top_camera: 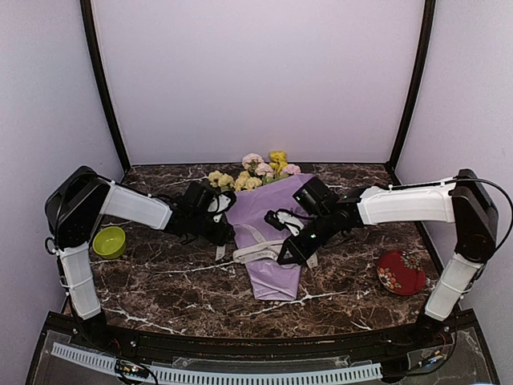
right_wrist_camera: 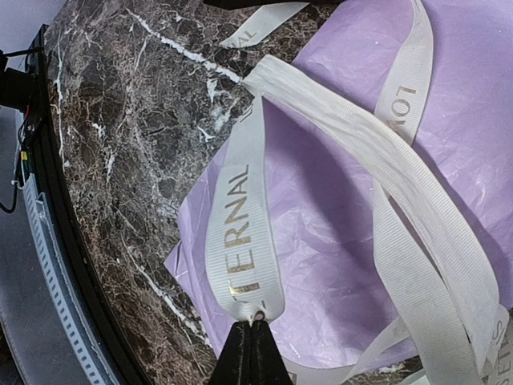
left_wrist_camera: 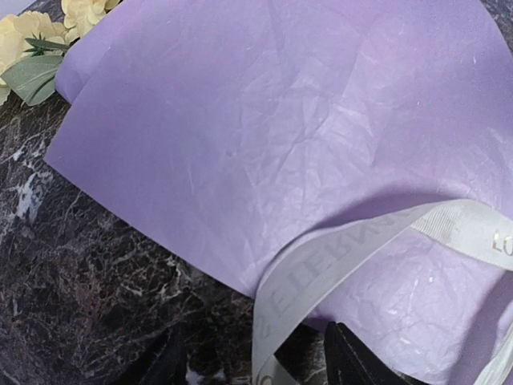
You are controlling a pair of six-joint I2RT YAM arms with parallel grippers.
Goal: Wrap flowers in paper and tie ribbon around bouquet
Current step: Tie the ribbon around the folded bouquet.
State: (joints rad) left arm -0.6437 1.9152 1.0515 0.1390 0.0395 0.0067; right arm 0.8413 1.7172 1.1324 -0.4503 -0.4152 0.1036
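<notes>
The bouquet lies mid-table: yellow and pink flowers [top_camera: 260, 170] stick out of the far end of a lilac paper [top_camera: 276, 281] cone. The cream ribbon [top_camera: 255, 254] crosses the cone in loose loops. My left gripper [top_camera: 223, 233] sits at the cone's left edge. In its wrist view the left gripper [left_wrist_camera: 253, 345] is open, and the ribbon [left_wrist_camera: 337, 257] runs loose between the fingers over the paper [left_wrist_camera: 280, 120]. My right gripper [top_camera: 287, 257] is over the cone's right side. Its wrist view shows the right gripper [right_wrist_camera: 255, 329] shut on the ribbon [right_wrist_camera: 240, 216], at the printed end.
A green bowl [top_camera: 109, 241] stands at the left near my left arm. A red patterned dish [top_camera: 400, 271] lies at the right beside my right arm. The dark marble table [top_camera: 160, 281] is walled on three sides, and its front edge [right_wrist_camera: 72, 241] runs close by the cone's tip.
</notes>
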